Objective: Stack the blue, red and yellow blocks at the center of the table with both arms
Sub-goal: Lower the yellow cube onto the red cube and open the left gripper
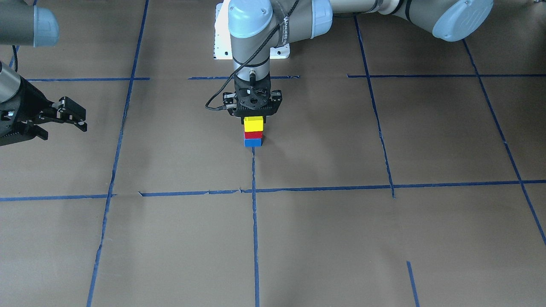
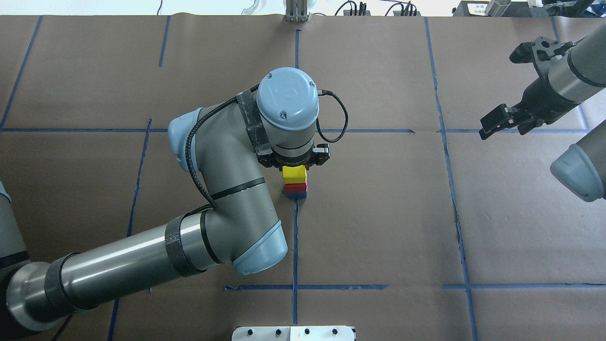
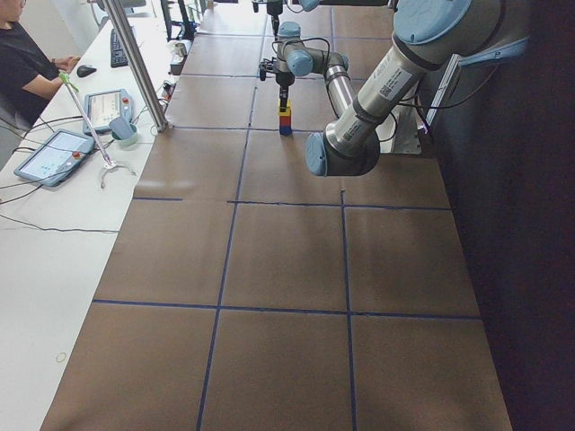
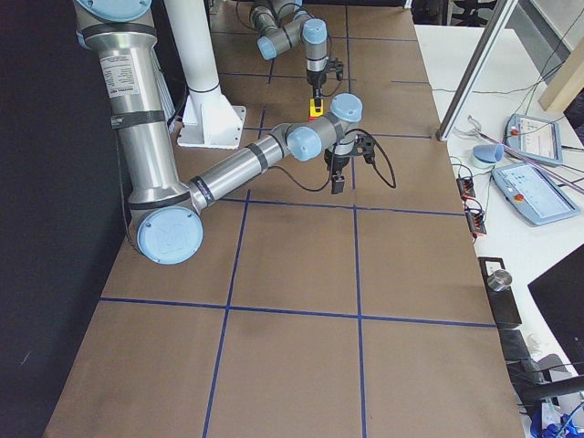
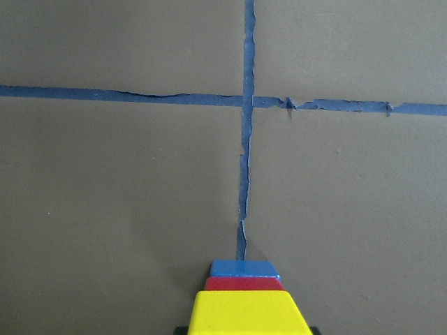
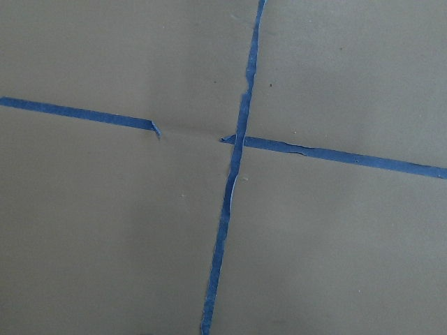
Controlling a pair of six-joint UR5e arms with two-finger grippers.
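Yellow block [image 1: 254, 124] sits on the red block [image 1: 253, 135] and blue block [image 1: 253, 143] at the middle of the table [image 1: 384, 238]. Left gripper [image 1: 254, 116] is right over it, gripping it. Should let go gently and lift straight up. Right gripper [image 1: 63, 129] is spread, well aside.

1. This is a robotics lab, set up for recording manipulation trials.
2. The long tabletop [image 3: 287, 251] is covered in brown paper and marked into a grid with blue tape lines [image 1: 254, 238].
3. Two industrial arms, the left arm [image 2: 142, 255] and the right arm [image 4: 137, 119], rise from a bolted white base plate [image 1: 222, 42].
4. White side benches carry touchscreen control pendants [image 3: 49, 154], a keyboard [image 3: 119, 47] and a mouse [image 3: 86, 70], with an operator [image 3: 27, 63] seated there.
5. A metal post [image 3: 135, 63] stands at the tabletop's edge, and plugs and cables [image 2: 360, 8] run along it.
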